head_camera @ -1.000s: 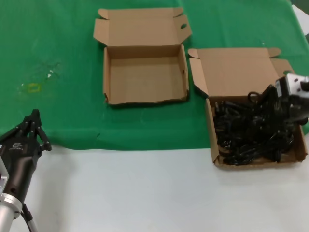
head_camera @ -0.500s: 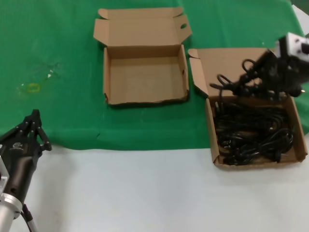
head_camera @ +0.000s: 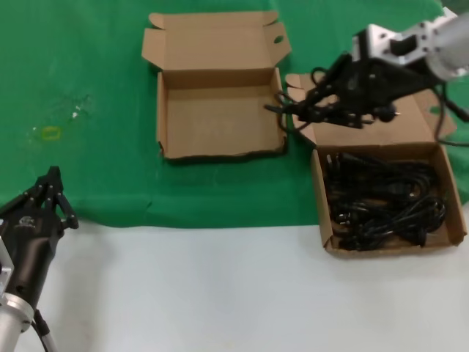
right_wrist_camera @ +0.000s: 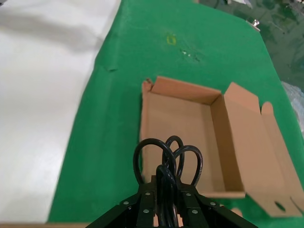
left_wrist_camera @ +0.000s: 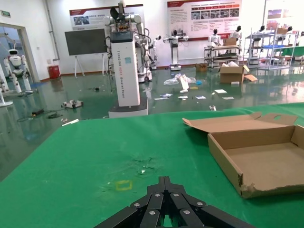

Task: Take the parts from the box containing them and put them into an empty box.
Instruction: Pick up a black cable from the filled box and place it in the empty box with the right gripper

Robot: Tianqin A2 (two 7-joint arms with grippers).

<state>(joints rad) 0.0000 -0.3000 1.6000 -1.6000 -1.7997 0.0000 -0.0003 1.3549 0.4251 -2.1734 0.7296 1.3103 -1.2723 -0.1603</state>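
Fingers clamped on one cord bundle, carried mid-air.
Right gripper held cord bundle between source box and empty box; next, travel left, release. Left gripper parked near-left, closed.

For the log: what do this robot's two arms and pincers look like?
Left pincer: matte black linkage fingers narrowing to a tip, small white logo on a black wrist, silver collar below. Right pincer: the same black linkage, on a silver-white wrist block with a black cable alongside.
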